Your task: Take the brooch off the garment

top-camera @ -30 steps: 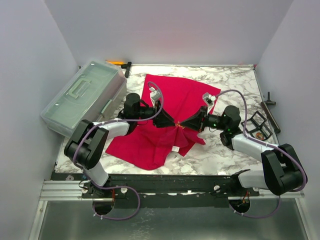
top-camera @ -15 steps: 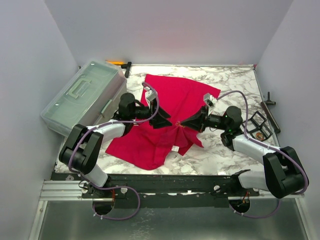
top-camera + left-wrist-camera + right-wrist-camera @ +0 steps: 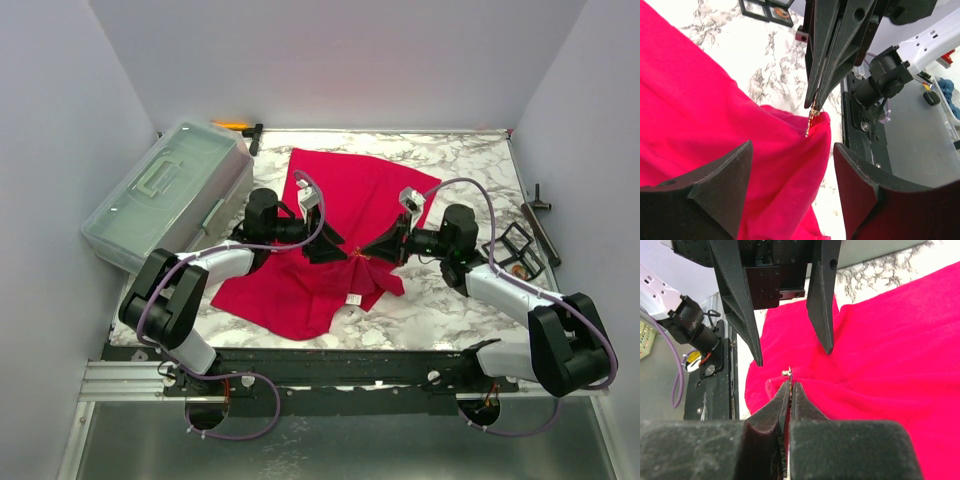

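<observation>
While my right gripper [image 3: 789, 386] is pinched fully closed on the brooch [image 3: 786, 372], a small gold piece poking out past its tips, I read the job as only partly done. The red cloth of the garment [image 3: 340, 190] rises in a little peak right under those tips, so I judge the pin is not yet free of the fabric. My left gripper [image 3: 790, 150] faces it nose to nose, jaws standing well apart and holding nothing, one finger to each side of the raised fold. All this sits about midway between the left and right edges of the marble surface [image 3: 470, 160], nearer its near edge, with the garment spread back toward the far edge. What is left, as I see it: hold the cloth down with the left and draw the brooch clear.
</observation>
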You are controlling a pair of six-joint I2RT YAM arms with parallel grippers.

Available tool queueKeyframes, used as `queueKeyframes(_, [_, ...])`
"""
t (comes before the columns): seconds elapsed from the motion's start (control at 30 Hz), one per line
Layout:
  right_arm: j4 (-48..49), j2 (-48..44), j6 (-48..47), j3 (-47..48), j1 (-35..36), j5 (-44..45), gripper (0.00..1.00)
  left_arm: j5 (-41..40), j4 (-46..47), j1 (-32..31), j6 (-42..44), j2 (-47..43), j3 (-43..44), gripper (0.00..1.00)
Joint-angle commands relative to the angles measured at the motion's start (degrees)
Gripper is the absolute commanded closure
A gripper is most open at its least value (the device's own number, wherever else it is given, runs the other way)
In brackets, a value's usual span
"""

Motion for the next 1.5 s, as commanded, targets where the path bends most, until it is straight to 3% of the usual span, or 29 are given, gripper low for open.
queueKeyframes(0.0, [-11.11,0.61,-5.79,2.98,-0.32,1.82,1.0,-0.32,-6.8,-0.29,6.06,0.21,0.86,0.32])
queueKeyframes(0.23, [-12.78,1.78,-4.78,2.96,-0.36,2.38,0.99,-5.1,-18.54,-3.63,15.05,-0.06,0.5,0.31])
queueKeyframes(0.6, [-17.33,1.71,-7.94,3.73,-0.4,2.87,0.99,-8.17,-23.57,-7.11,17.83,1.65,3.23,0.4])
queueKeyframes(0.8, [-18.87,1.36,-9.23,3.9,-0.44,2.94,1.0,-6.65,-25.73,-7.81,18.62,2.36,4.49,0.8])
queueKeyframes(0.97, [-21.08,1.16,-11.72,4.15,-0.41,3.66,0.99,-4.41,-26.87,-7.0,18.47,1.8,5.16,1.0])
queueKeyframes(1.47, [-24.43,0.39,-15.23,4.6,-0.99,6.8,0.99,-1.37,-26.96,-1.51,18.08,-0.54,4.66,1.0])
